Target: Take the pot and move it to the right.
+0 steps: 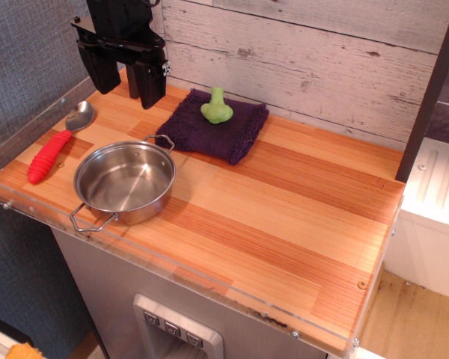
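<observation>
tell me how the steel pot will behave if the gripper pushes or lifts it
The pot looks rigid, and its polished wall is probably slippery to pinch. Being shallow, wide and empty, it should slide rather than tip. Its thin loop handles may swing.

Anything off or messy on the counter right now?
Nothing stands out. The pot sits upright and empty at the left, beside the spoon. The cloth lies flat with a green piece on it. The tool hangs above, holding nothing.

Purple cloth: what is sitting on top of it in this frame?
A small green object stands upright on the purple cloth, near its back edge. Nothing else rests on it. The pot sits beside its front-left corner. Whatever lies beneath the cloth is hidden.
</observation>
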`<action>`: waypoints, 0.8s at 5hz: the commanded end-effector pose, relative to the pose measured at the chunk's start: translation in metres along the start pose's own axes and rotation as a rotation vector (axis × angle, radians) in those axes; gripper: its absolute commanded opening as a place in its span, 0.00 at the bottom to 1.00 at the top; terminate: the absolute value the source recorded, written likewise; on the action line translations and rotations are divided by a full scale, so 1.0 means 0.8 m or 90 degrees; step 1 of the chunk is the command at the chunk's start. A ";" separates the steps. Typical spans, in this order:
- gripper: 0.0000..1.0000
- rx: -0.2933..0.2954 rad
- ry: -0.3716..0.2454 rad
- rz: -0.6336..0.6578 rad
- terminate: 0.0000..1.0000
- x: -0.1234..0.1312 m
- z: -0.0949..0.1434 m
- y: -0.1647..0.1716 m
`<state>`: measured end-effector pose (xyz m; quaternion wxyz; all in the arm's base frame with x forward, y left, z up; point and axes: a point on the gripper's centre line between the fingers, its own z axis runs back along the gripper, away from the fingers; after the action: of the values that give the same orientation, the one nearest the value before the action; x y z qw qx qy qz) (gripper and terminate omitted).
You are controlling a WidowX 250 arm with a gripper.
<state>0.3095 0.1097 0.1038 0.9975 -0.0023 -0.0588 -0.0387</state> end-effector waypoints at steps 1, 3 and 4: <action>1.00 0.000 0.000 0.000 0.00 0.000 0.000 0.000; 1.00 -0.011 0.015 -0.067 0.00 -0.066 -0.009 -0.058; 1.00 -0.014 0.034 -0.087 0.00 -0.094 -0.022 -0.077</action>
<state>0.2291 0.0511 0.0670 0.9944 -0.0171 -0.0123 -0.1034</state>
